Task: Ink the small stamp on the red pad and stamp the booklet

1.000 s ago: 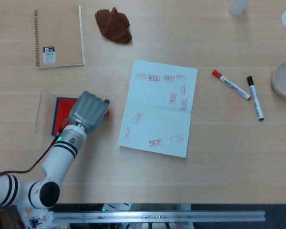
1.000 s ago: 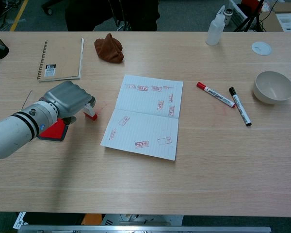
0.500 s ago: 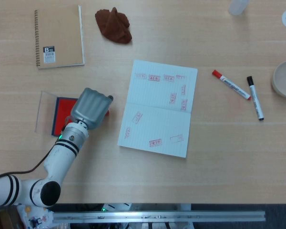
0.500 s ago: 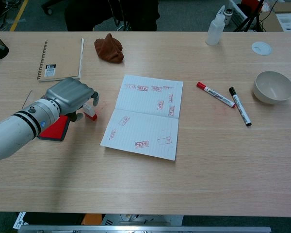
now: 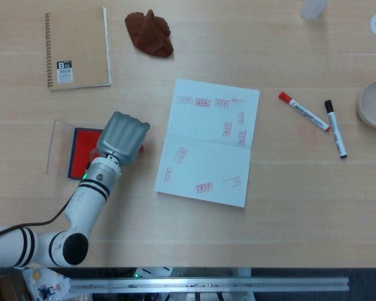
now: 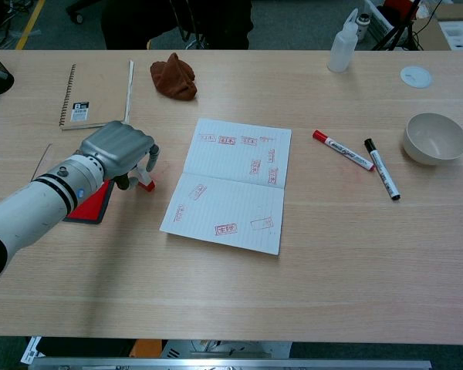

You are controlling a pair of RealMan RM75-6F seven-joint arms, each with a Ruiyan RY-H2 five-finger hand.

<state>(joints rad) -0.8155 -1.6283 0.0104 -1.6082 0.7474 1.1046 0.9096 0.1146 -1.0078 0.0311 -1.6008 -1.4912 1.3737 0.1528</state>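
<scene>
The small stamp [image 6: 146, 184], red at its base, stands on the table just right of the red ink pad [image 6: 87, 206] [image 5: 81, 149]. My left hand [image 6: 123, 149] [image 5: 123, 136] hangs over the stamp with fingers curled down on both sides of it, hiding its top. Whether the fingers press on the stamp I cannot tell. In the head view only a red sliver of the stamp [image 5: 140, 148] shows beside the hand. The open booklet [image 6: 230, 183] [image 5: 208, 143], with several red prints on it, lies to the right. My right hand is not in either view.
A spiral notebook [image 6: 96, 94] and a brown cloth [image 6: 174, 75] lie at the back left. Two markers [image 6: 343, 150] [image 6: 382, 169], a bowl [image 6: 434, 139], a squeeze bottle [image 6: 342, 42] and a white disc [image 6: 415, 75] are at the right.
My left hand has slid a little right and forward over the stamp, its fingers still around it. The stamp has stayed in place.
</scene>
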